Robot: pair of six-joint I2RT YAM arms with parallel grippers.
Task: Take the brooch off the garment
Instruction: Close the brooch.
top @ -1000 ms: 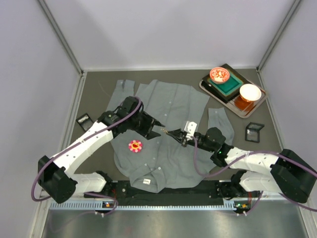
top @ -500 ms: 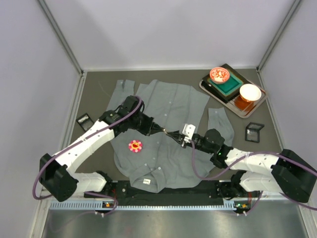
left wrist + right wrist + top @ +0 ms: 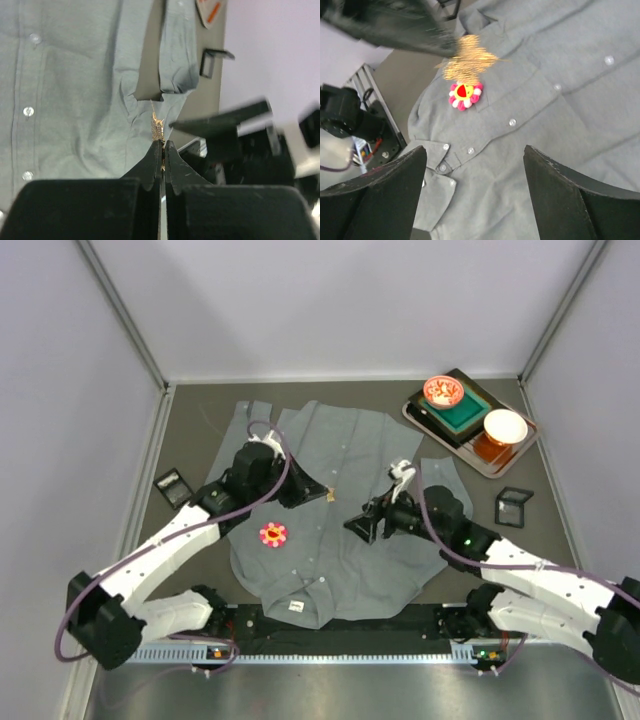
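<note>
The garment, a grey long-sleeved button-up shirt, lies spread flat on the dark table, collar at the near edge and hem toward the far side. The left hand is positioned over the middle of the shirt front with its jaws fully closed; the gold brooch is pinched at their tips and projects beyond them. In the left wrist view the gold brooch stands in front of the cloth, near the gap between the shirt body and the right sleeve; whether it touches the fabric cannot be told. The right hand is just right of the left hand, above the right half of the shirt, with its jaws spread wide and nothing between them. In the right wrist view the gold brooch appears as a blurred patch at the tip of the left hand. A flower-shaped pin, with pink and white petals around a yellow and red centre, sits on the left chest of the shirt, nearer than the left hand. A tray at the far right corner of the table carries a red-patterned bowl and a white bowl.
</note>
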